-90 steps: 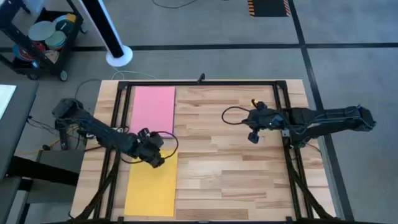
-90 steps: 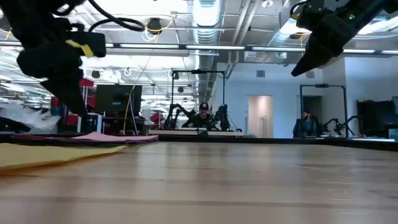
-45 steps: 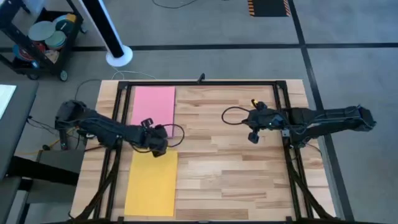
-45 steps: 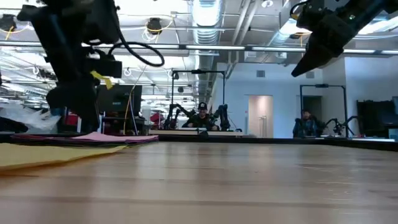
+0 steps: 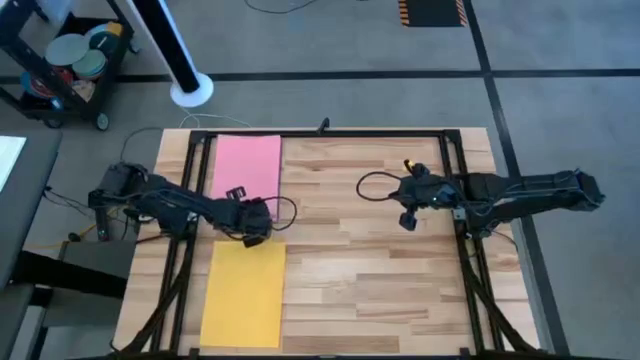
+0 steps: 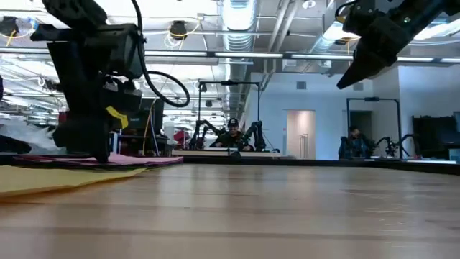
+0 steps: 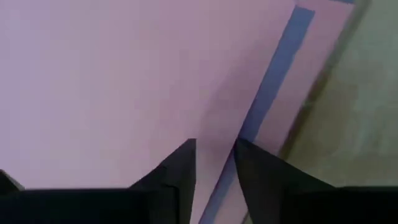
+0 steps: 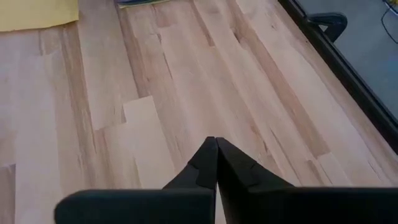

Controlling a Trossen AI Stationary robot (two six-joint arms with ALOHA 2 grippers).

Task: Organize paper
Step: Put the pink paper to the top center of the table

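- The left gripper [image 5: 256,222] is reaching in from the table's left side and hovering low over the near right corner of the pink sheet [image 5: 246,170], its arm stretching across the black frame rail [image 5: 190,200].
- In the left wrist view its fingers [image 7: 180,171] are pointing down at the pink stack [image 7: 124,81], standing only a narrow gap apart with nothing between them; a blue-purple sheet edge [image 7: 273,87] is peeking out from under the pink one.
- The right gripper [image 5: 408,218] is waiting well apart, above bare planks right of the table's middle, its jaws pressed together and empty, as the right wrist view shows [image 8: 215,163].
- The yellow sheet [image 5: 244,294] is lying flat at the table's near left, just in front of the pink one.
- The pale wooden table [image 5: 370,270] is standing on grey floor; a cart [image 5: 60,70] with coloured plates is sitting off its far left corner, beside a white pole base [image 5: 191,92].
- In the low view, people [image 6: 233,133] are sitting at desks in the room behind, under bright ceiling lights.
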